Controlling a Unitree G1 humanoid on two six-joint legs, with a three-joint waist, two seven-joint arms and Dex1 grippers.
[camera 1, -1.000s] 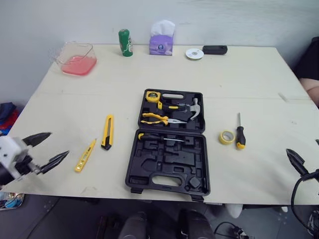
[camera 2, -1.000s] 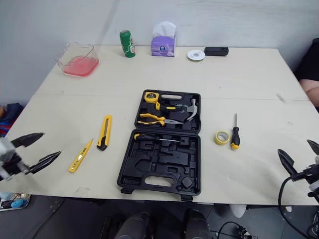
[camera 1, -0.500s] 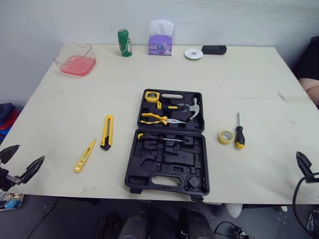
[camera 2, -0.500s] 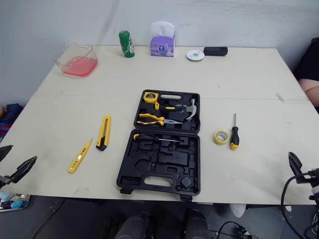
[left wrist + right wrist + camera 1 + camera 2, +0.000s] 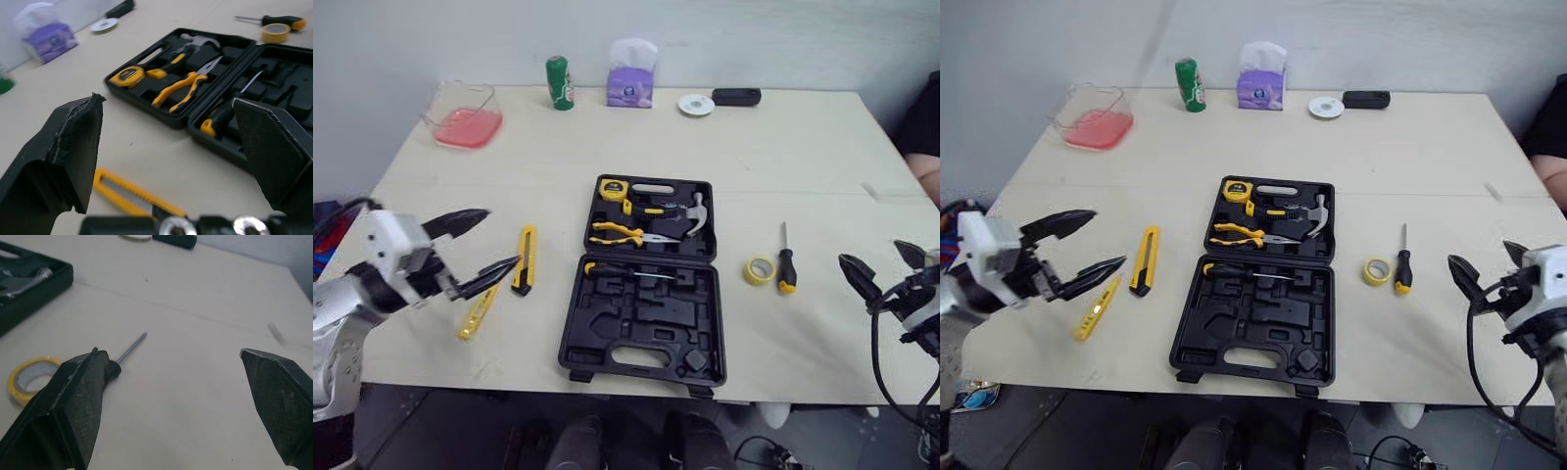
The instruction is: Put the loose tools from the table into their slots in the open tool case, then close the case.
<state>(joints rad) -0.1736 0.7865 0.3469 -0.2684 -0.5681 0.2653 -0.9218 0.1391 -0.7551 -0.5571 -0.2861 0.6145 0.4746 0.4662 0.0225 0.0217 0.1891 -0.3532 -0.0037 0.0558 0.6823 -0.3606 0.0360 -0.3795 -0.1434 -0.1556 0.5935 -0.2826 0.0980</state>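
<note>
Tool case [image 5: 607, 323] lying open on pale bench [image 5: 783, 147]
Left gripper [image 5: 502, 237] and right gripper [image 5: 869, 253] gape empty; knife [image 5: 525, 258] and tester [image 5: 480, 306] left of the case, screwdriver [image 5: 785, 264] and tape [image 5: 759, 269] right. Labels unreadable.

Even soft light, blurred wrist views

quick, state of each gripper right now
left gripper: open, holding nothing
right gripper: open, holding nothing
</note>
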